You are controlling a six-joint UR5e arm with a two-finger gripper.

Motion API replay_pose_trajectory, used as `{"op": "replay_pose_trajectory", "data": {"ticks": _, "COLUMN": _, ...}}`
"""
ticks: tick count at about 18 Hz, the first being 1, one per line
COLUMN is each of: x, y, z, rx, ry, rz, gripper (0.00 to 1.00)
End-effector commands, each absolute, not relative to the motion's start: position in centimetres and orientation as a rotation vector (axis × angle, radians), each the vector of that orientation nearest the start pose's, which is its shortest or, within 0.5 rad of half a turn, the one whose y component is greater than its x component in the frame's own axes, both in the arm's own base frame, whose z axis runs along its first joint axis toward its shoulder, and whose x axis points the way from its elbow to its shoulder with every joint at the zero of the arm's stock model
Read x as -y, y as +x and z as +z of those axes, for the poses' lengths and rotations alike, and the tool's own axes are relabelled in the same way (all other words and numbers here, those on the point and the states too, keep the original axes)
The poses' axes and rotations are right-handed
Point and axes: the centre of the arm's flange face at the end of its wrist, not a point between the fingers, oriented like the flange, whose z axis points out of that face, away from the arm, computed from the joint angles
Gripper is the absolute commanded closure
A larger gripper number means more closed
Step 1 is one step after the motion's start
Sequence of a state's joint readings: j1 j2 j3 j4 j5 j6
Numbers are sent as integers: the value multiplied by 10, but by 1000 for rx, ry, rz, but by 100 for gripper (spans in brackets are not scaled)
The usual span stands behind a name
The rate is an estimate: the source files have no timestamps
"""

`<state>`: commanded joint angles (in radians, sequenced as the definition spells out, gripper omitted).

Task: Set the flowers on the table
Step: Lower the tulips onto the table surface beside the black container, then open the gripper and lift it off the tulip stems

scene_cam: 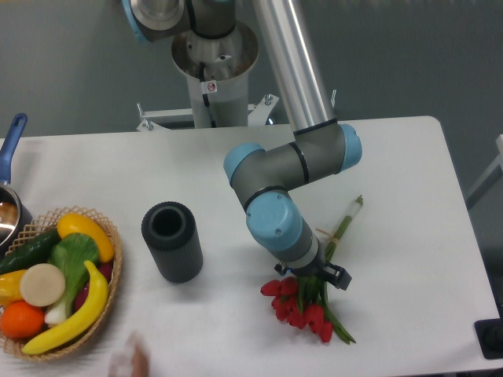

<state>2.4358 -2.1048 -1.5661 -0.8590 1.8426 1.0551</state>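
The flowers [300, 308], a bunch of red tulips on green stems, lie low at the white table's [409, 181] front right. Their red heads point toward the front edge, and the stem ends [350, 216] angle up to the right. My gripper [313, 276] comes down over the middle of the bunch, and the wrist hides most of the fingers. The stems pass right under it. The fingers are opening to let go of the stems, and the bunch rests on the table.
A dark ribbed cylinder vase [171, 240] stands upright left of the arm. A wicker basket [109, 287] of fruit and vegetables sits at the front left, and a blue-handled pot [9, 157] is at the left edge. A blurred hand [130, 363] shows at the bottom edge.
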Motion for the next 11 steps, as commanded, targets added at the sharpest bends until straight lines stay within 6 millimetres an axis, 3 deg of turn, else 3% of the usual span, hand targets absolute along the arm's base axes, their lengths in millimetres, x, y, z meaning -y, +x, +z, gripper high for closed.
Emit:
{"op": "replay_pose_trajectory", "data": {"ticks": 7, "x": -464, "y": -477, "z": 353, "rx": -144, "ry": -2971, "rz": 456, "gripper": 0}}
{"op": "replay_pose_trajectory", "data": {"ticks": 11, "x": -417, "y": -499, "z": 404, "rx": -91, "ry": -2853, "rz": 377, "gripper": 0}}
